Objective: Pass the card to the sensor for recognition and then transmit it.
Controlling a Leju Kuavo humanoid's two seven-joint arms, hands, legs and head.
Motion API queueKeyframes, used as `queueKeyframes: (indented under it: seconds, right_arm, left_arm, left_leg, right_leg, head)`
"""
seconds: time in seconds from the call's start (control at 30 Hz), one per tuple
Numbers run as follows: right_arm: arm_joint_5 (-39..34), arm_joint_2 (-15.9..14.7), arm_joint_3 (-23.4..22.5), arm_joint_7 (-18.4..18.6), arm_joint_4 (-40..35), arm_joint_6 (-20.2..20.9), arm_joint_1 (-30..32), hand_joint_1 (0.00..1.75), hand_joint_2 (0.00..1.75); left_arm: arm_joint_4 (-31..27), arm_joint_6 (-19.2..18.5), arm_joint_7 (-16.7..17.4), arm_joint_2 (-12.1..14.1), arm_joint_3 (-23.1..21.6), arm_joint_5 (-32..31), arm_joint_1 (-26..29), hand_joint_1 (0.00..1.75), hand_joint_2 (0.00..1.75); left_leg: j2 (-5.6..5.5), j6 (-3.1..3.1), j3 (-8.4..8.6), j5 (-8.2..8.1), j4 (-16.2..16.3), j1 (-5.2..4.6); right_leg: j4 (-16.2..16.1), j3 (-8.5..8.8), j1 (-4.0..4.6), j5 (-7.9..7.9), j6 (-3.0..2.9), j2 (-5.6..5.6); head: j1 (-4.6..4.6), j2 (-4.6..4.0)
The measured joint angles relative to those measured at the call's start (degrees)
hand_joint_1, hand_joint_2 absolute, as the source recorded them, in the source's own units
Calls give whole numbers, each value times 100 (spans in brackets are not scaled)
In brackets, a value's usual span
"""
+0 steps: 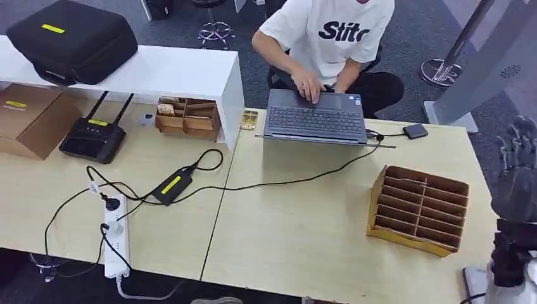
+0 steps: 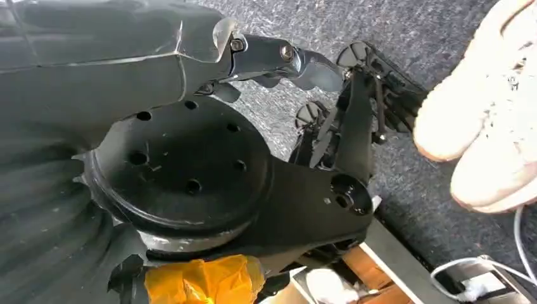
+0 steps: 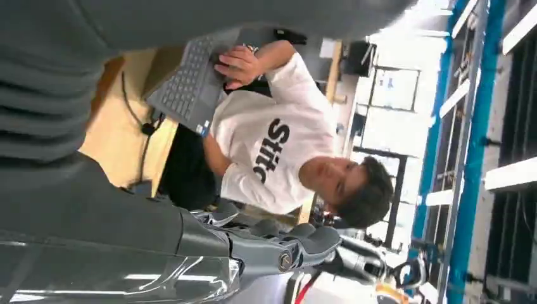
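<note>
We see the right robot hand (image 1: pixel 518 166) raised off the right end of the table (image 1: pixel 297 221), beyond the slotted cardboard rack (image 1: pixel 418 209); its dark fingers (image 1: pixel 516 136) point upward, spread a little, and hold nothing. In the right wrist view the same robot hand (image 3: pixel 278 244) shows its fingers stretched out with nothing between them. The left robot hand (image 2: pixel 297 63) hangs over grey carpet beside a pale shoe (image 2: pixel 487 114); we see nothing in it, but we cannot tell how far its fingers are parted (most of it is hidden). A small printed card (image 1: pixel 249 119) lies flat on the table, between the white shelf (image 1: pixel 158 73) and the laptop (image 1: pixel 316 117), well apart from both hands. A person in a white shirt (image 1: pixel 329 31) sits behind the laptop, one hand (image 1: pixel 308 85) on its keyboard.
</note>
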Motion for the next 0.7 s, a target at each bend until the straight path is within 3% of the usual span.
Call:
queueKeyframes:
  seconds: [0.2, 0.33, 0.57, 0.7]
  right_arm:
    - [-788, 203, -954, -160, -462, 414, 843, 0, 175]
    - [-130, 341, -1380, -452, -765, 445, 1274, 0, 175]
    - [1201, 579, -1300, -806, -1530, -145, 1693, 0, 175]
    - [2991, 597, -833, -960, -1944, -1281, 1901, 0, 175]
  left_arm:
    - [0, 20, -94, -66, 131, 0, 13, 0, 175]
    - [0, 59, -131, -112, 242, 0, 10, 0, 175]
    - [0, 85, -184, -186, 382, 0, 7, 0, 175]
    - [0, 83, -223, -199, 409, 0, 4, 0, 175]
  left_leg:
    - [-3, 0, 2, -3, 0, 0]
    - [1, 3, 2, -6, -1, 0]
    - [14, 3, 5, -6, -2, 1]
    - [17, 3, 8, -5, -2, 0]
  right_leg:
    - [-1, 4, 0, -6, 3, -3]
    - [-1, 4, 0, -6, 3, -1]
    - [2, 5, 0, -6, 3, 11]
    - [2, 6, 0, -6, 3, 13]
  head:
    - [0, 0]
    - [0, 0]
    - [2, 0]
    - [0, 0]
